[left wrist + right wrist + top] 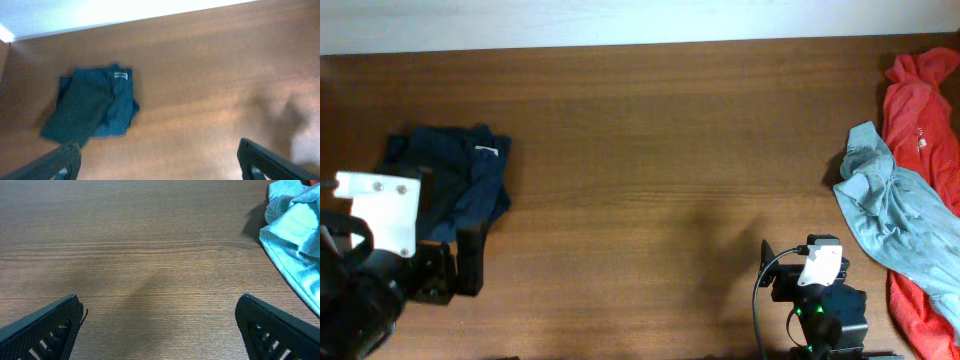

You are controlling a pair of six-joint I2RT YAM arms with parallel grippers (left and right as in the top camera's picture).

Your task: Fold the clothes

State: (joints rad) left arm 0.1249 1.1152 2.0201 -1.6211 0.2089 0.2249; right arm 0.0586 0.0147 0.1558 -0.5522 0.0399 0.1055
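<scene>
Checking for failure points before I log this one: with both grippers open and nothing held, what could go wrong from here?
1. The grey-blue shirt lies crumpled over the red-orange garment, so the right gripper may pinch both layers and drag them together.
2. The navy garment sits bunched close to the left gripper; a low sweep could likely catch and rumple it.

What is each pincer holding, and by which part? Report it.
Nothing is held. The left pincer and the right pincer both stand open and empty above the table.
</scene>
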